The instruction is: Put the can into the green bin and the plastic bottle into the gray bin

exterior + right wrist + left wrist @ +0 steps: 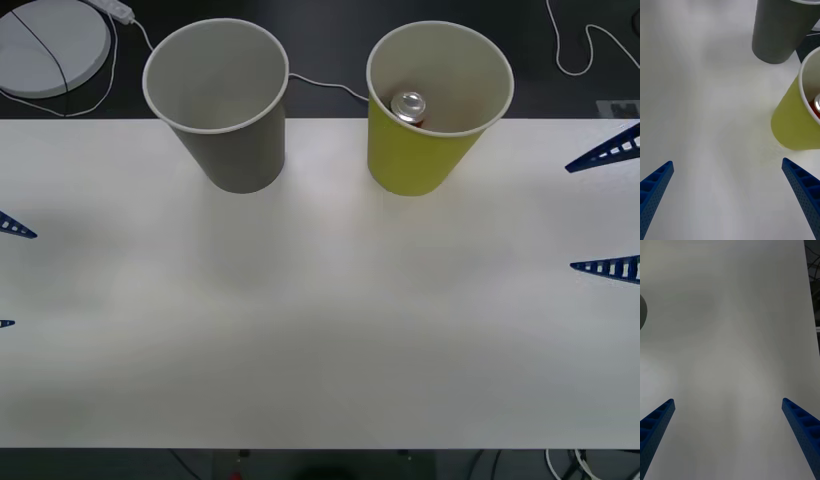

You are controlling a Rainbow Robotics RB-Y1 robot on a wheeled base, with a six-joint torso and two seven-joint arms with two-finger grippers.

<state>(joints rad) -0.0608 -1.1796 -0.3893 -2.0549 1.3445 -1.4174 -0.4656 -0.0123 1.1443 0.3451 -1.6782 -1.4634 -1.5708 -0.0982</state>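
- Red soda can inside yellow-green paper bin; gray paper bin beside it on white counter.
- Left end effector and right end effector at counter edges, both released, spread wide.

No text, label, brand, number or sign can be read anywhere. The gray bin and the green bin have plain walls, and the can shows its silver top and some of its red side.

A gray bin and a yellow-green bin, both white-rimmed and pale inside, are seen on a white tabletop; a silver-topped red can is shown inside the green.
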